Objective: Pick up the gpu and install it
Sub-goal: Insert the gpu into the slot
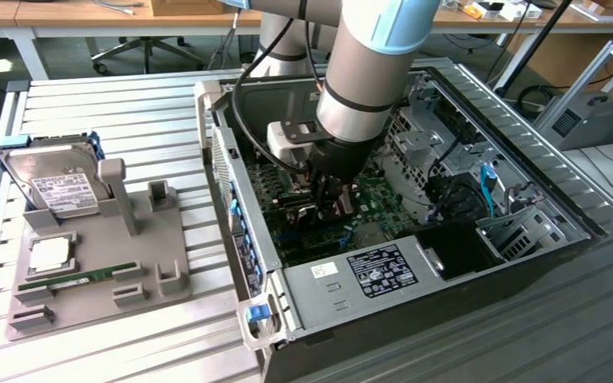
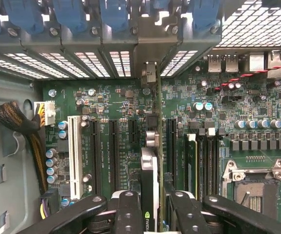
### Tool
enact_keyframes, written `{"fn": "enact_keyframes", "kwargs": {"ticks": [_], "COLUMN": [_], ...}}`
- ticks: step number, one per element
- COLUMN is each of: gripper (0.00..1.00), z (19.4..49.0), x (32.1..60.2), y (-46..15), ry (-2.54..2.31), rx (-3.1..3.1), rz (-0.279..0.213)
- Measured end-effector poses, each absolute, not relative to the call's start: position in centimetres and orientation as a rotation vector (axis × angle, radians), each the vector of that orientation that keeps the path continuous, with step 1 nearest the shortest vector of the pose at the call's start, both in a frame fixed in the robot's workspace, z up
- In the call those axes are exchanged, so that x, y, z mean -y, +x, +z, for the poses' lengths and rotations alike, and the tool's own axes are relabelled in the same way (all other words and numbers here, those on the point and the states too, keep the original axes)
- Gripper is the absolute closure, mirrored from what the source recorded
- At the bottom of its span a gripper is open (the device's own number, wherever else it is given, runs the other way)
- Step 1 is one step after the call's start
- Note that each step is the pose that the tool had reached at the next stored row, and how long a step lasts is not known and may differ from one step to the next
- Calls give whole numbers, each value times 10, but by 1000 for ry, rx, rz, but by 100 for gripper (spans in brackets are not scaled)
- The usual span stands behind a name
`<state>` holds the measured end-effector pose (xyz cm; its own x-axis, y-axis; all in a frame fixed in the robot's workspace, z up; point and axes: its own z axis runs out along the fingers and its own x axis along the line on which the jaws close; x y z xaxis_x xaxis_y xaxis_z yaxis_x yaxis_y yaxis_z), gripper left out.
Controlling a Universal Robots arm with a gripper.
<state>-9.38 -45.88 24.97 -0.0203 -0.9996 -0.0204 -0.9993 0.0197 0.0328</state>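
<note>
Inside the open case [image 1: 520, 171], arm vertical, fingers [image 2: 130, 214] clamping gpu [image 2: 150, 185] edge-on.

Case walls [image 1: 245, 199] and drive cages [image 1: 424, 136] (right of exterior view) hem the motherboard [image 2: 116, 105].

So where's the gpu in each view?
Exterior view: the gpu is inside the open computer case, in the gripper.
Wrist view: the gpu is edge-on between the fingers, above the slots.
Shared landmark: the green motherboard.
</note>
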Motion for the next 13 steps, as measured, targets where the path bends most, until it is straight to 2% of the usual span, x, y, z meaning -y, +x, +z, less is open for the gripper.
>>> {"fn": "enact_keyframes", "kwargs": {"ticks": [13], "gripper": [73], "z": [250], "x": [459], "y": [-94], "ry": [2193], "rx": [2237], "rz": [-59]}}
